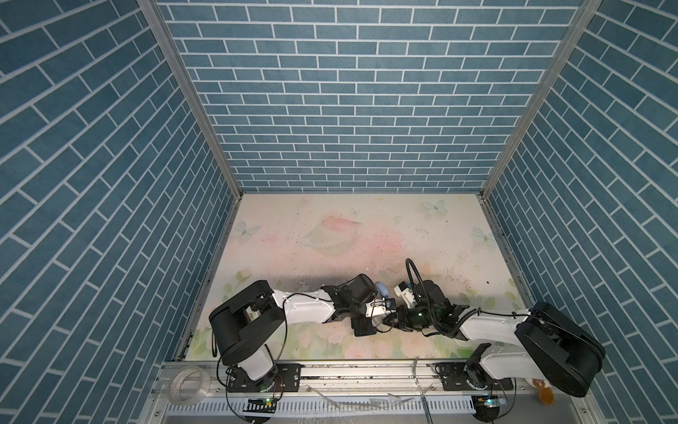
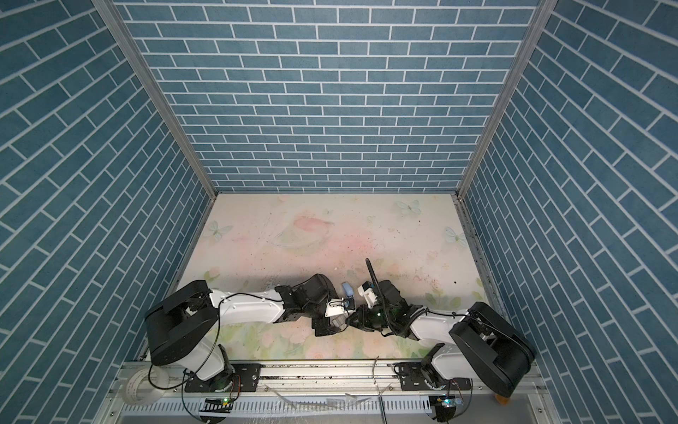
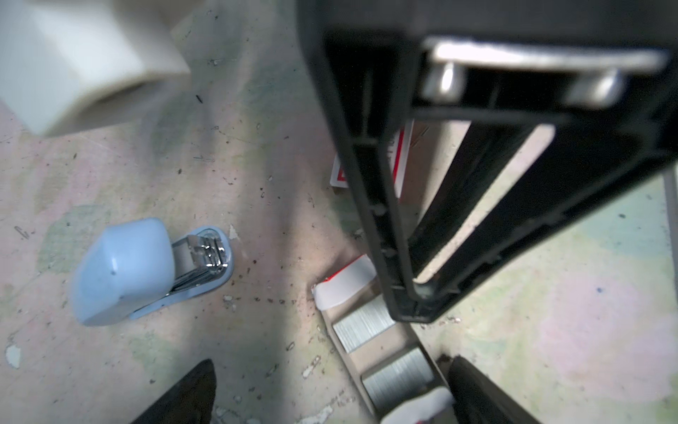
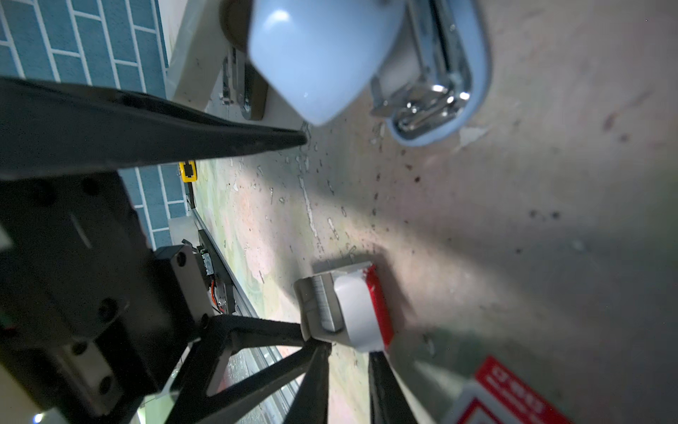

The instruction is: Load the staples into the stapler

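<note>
The only writing I can find is on the red-and-white cardboard sleeve [image 4: 513, 396]: white characters on a red panel, too blurred to read. The sleeve lies on the pastel flower-printed table [image 3: 550, 330] just off one end of the tray. My right claw's fingers partly hide it in the left wrist view. Its inside does not show, so I cannot tell what it holds.

The shallow brown cardboard tray [image 3: 379, 350] has a white flap edged in red at each end. It holds the staples [image 3: 363, 323]: silvery-grey ribbed metal strips in two flat blocks, with bare cardboard between them.

My right claw [image 3: 416, 303] is closed to a narrow gap. Its tips are down on the tray's long wall, beside the block nearer the sleeve, but it is not yet pinched on that wall. My left claw [image 3: 332, 361] is spread wide and holds nothing. The tray's other end lies between its fingers, close to one finger [image 3: 473, 392].

The pale blue plastic stapler [image 3: 124, 271] stands on the table apart from the tray. Its top is swung up and its chrome magazine [image 3: 209, 257] is bared. I cannot tell whether any strip sits in it. In both top views the stapler [image 1: 381, 289] shows between my two wrists.
</note>
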### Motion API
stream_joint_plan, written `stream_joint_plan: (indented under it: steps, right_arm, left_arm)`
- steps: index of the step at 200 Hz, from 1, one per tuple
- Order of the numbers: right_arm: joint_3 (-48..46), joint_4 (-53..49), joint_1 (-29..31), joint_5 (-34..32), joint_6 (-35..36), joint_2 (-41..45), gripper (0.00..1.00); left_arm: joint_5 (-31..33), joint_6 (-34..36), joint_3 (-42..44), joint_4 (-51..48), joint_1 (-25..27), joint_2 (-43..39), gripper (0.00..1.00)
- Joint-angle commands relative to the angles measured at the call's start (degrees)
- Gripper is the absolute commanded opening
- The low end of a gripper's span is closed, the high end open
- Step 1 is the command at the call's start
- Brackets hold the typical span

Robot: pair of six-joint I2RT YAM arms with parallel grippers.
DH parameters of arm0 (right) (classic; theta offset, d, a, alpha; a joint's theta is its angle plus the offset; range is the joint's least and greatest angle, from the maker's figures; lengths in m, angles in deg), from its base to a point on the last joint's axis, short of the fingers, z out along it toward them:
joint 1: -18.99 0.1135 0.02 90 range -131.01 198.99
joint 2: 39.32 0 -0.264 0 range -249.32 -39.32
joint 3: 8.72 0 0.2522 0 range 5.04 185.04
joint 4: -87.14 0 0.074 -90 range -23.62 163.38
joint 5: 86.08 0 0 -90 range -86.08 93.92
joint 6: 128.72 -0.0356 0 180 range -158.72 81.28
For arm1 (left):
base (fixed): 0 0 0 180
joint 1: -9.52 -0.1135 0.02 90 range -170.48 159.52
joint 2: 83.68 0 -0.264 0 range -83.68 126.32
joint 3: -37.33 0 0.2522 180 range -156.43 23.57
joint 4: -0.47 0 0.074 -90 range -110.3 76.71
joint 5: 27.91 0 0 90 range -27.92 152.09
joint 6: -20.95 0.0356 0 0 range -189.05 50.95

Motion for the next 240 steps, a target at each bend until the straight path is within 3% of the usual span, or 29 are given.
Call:
stream_joint_plan:
  steps: [1,127,240]
  right_arm:
    - [0.8,2.1,0.5,-0.7,-1.8,-1.3,0.21]
    - [1.2,4.7,2.9,0.1,-3.3,-3.6,0.2]
    - [1.2,9.8,4.7,-3.2,-5.3,-7.0,0.18]
  left_arm:
    - [-0.1,0.3,1.0,-2.5,0.0,0.7,0.99]
    - [-0.6,0.3,0.0,-3.8,-0.1,1.6,1.0]
    - [-1.8,-0.1,-0.5,-5.5,0.0,0.2,1.0]
